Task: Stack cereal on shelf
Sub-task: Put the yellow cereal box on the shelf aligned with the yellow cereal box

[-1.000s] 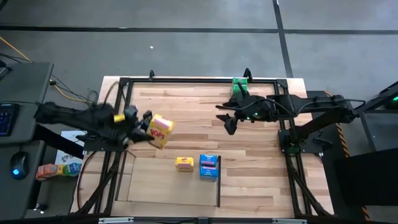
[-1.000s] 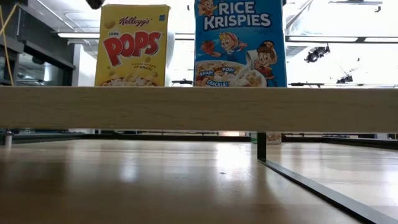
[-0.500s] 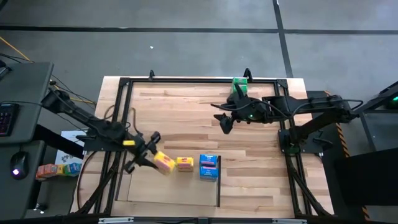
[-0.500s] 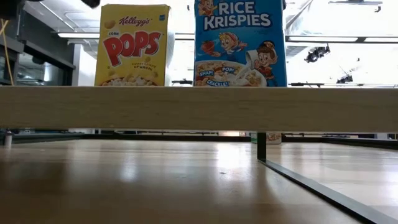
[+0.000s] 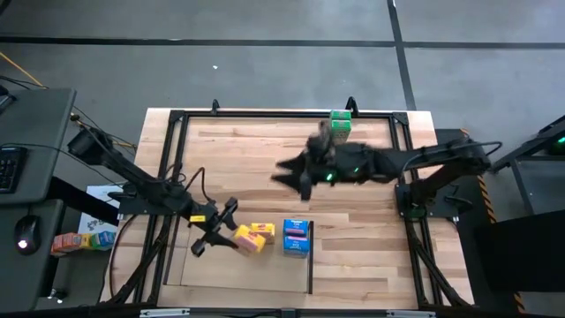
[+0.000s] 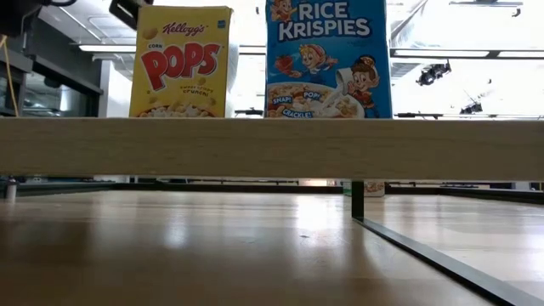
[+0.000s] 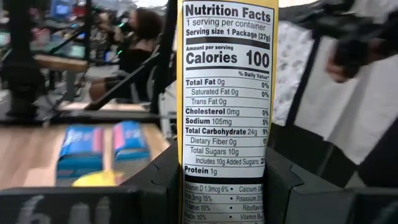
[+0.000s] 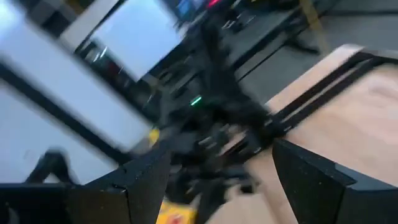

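In the high view my left gripper (image 5: 229, 231) is shut on a yellow-orange cereal box (image 5: 247, 240), beside a second yellow-orange box (image 5: 260, 229) that stands on the pale shelf frame (image 5: 190, 265). Two blue boxes (image 5: 297, 237) stand by the frame's thin black bar (image 5: 311, 265). A green box (image 5: 341, 124) stands near the far edge. My right gripper (image 5: 293, 177) hovers open and blurred over the table's middle, touching nothing. The low view shows the printed fronts of a yellow box (image 6: 180, 64) and a blue box (image 6: 327, 59). My left gripper (image 7: 227, 171) pinches the yellow-orange box between its two fingers. The narrow nutrition-facts side (image 7: 227, 149) faces the wrist camera. The fingers (image 7: 158, 177) reach in from the table's left, slanting toward the right. Whether the box's bottom touches the shelf does not show.
A large black metal frame (image 5: 177, 119) runs around the wooden table. The wooden near-edge rail (image 6: 272, 149) crosses the low view. Left of the table are a desk with a mouse (image 5: 26, 234) and some colourful items (image 5: 84, 238). Bare wood (image 5: 247, 150) lies across the far middle.
My left gripper has carried the yellow-orange box from high over the table's left down toward the near edge, then rightward up to the standing yellow box, turning it on the way. My right gripper has swept from beside the green box toward the table's left and slightly nearer.
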Controlling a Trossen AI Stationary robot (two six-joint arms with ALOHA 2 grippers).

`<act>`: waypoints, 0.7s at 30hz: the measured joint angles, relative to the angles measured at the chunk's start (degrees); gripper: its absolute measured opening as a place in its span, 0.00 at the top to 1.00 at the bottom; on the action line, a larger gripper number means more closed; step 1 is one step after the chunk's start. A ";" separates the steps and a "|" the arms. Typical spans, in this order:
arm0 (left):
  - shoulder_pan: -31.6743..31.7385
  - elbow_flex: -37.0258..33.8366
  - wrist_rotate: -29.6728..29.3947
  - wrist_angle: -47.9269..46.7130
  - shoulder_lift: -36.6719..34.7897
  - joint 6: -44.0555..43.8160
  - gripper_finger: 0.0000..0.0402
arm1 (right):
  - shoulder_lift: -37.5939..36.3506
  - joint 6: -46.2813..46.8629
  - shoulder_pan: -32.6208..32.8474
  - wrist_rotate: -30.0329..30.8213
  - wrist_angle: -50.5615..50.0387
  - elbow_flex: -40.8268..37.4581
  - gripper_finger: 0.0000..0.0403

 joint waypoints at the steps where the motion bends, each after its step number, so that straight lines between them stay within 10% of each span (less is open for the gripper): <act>1: 0.00 -0.01 -0.67 -0.24 0.31 -0.09 0.70 | 1.66 -0.82 0.92 -0.47 -2.41 2.24 0.32; 12: -0.07 -0.02 -7.37 -0.11 2.02 -1.83 0.70 | 21.06 -7.42 7.79 -0.77 -42.20 38.02 0.32; 21: -0.07 -0.02 -9.97 -0.49 2.05 -1.01 0.70 | 31.24 -7.67 8.03 -3.95 -48.13 48.66 0.32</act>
